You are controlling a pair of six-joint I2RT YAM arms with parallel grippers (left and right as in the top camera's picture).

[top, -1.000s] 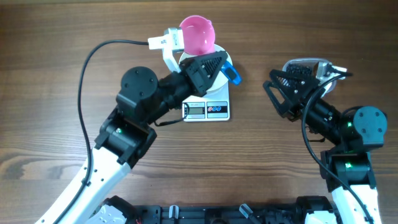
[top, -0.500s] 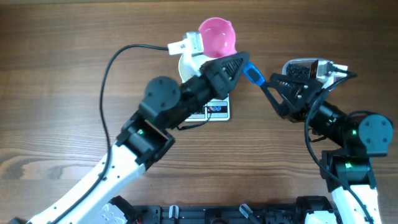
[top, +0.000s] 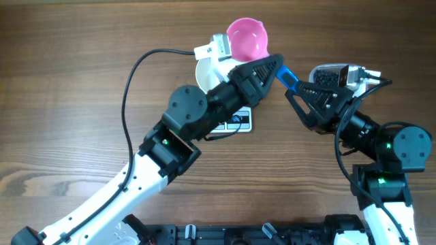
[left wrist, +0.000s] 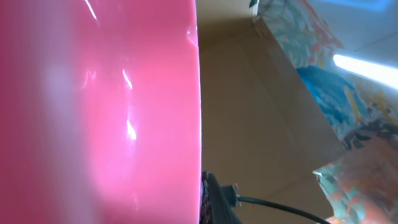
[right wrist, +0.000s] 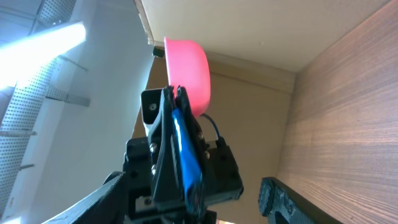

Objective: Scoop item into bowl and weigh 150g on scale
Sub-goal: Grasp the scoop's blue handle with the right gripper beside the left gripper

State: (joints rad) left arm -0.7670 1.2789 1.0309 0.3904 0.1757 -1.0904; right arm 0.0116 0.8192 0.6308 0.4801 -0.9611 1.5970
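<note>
Starting at the left of the wooden table [top: 68,68], we see the left arm reach diagonally toward the middle. Under it the white bowl [top: 203,71] shows only as a curved edge. It is apparently seated on the scale [top: 240,122], of which just the corner with the red and blue buttons peeks out. Beyond the bowl and to its right hangs the pink scoop [top: 245,39], its cup off toward the bowl's far right side rather than over its middle. The left gripper [top: 272,67] is clamped tight on the scoop's blue handle [top: 289,77], whose tip juts out past the fingers. The scoop's long axis runs from the cup at the far left to the handle tip at the near right, so the handle points at the right gripper [top: 303,105]. That one has its jaws apart and holds nothing. Its wrist view shows the handle ahead, in line with the gap between the two fingers and not touched

We see pellets only in the clear container at the right, so we cannot say whether the cup is loaded. We judge the pellets to be small, hard and round, so they will roll and bounce, and the cup should stay level and tip slowly. The scoop looks like light, stiff, smooth plastic, best held on the flat handle close to the cup, where it cannot twist
</note>
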